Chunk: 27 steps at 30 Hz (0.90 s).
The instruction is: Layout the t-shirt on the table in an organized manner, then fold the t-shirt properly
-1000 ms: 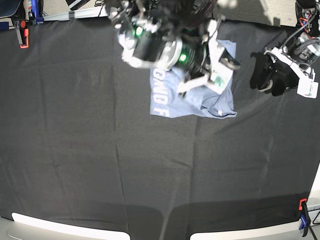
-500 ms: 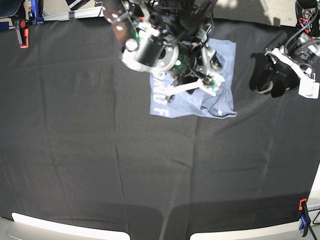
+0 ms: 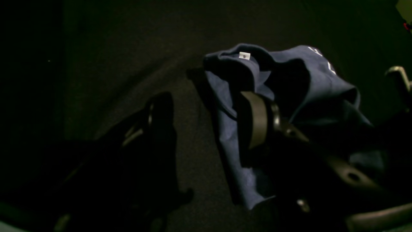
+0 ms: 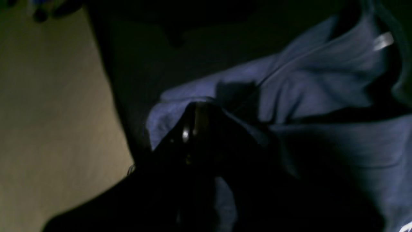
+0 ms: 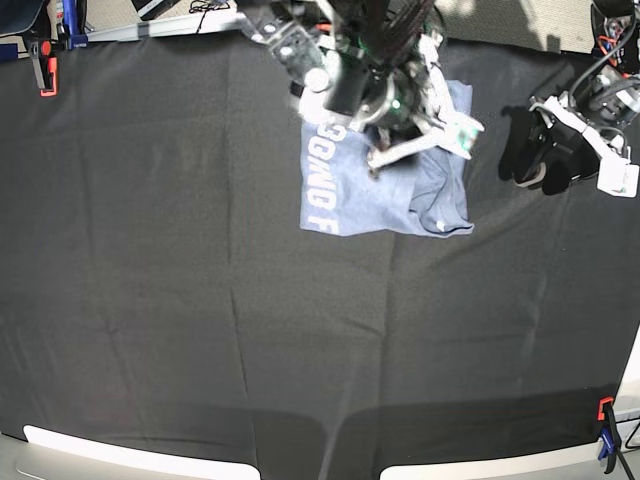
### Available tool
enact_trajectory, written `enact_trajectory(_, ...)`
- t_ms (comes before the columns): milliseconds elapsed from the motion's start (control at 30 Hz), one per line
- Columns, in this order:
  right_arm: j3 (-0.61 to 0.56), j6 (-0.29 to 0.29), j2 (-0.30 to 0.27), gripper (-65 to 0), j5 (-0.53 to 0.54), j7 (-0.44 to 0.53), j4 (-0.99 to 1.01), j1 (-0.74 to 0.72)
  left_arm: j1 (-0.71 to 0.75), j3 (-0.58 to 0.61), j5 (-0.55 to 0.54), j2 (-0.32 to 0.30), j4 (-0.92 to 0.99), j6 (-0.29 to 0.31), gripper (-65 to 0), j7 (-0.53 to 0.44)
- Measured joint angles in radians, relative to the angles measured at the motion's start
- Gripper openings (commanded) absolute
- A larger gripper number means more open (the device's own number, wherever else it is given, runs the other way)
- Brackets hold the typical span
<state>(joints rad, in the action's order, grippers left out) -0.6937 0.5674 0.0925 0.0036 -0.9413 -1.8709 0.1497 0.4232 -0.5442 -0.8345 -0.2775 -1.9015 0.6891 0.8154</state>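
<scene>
T-shirt [image 5: 385, 185] lies bunched under right gripper [image 5: 392, 148], pinched closed.

Pale floor [image 5: 500, 25] past the far edge — dim light.

The table [image 5: 150, 300] is covered in a black cloth, totally matt, with soft wrinkles and long creases, so no shine anywhere. The blue-grey cotton t-shirt [image 5: 345, 205] looks soft and matt too, faintly heathered, with flat white printed lettering and a little white woven tag [image 3: 244, 55] at the collar. The right hand [image 4: 193, 129] is dark, smooth plastic with a small glossy highlight on it. The left hand [image 5: 545, 165] looks like matt black plastic next to white plastic housing. The clamp [image 5: 606, 435] at the table's edge has glossy red and blue plastic grips.
</scene>
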Motion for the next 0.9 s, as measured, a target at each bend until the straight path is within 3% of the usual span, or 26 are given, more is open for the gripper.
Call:
enact_trajectory(133, -0.066, 0.001, 0.018, -65.0, 0.071, -0.001, 0.000, 0.000, 0.000, 0.000, 0.000, 0.000, 0.000, 0.000, -35.8, 0.000)
enact_trajectory(367, -0.109, 0.001, 0.018, -65.0, 0.072, -0.002, 0.000, 0.000, 0.000, 0.000, 0.000, 0.000, 0.000, 0.000, -35.8, 0.000)
enact_trajectory(533, -0.109, 0.001, 0.018, -42.1, 0.075, -0.001, 0.000, 0.000, 0.000, 0.000, 0.000, 0.000, 0.000, 0.000, -35.8, 0.000)
enact_trajectory(800, -0.109, 0.003, 0.017, -40.9, 0.101, -0.002, -0.062, 0.000, 0.000, 0.000, 0.000, 0.000, 0.000, 0.000, -36.1, 0.000)
enact_trajectory(900, -0.081, -0.020, 0.016, -41.1, 0.056, -0.002, -0.129, 0.000, 0.000, 0.000, 0.000, 0.000, 0.000, 0.000, -44.2, 0.000)
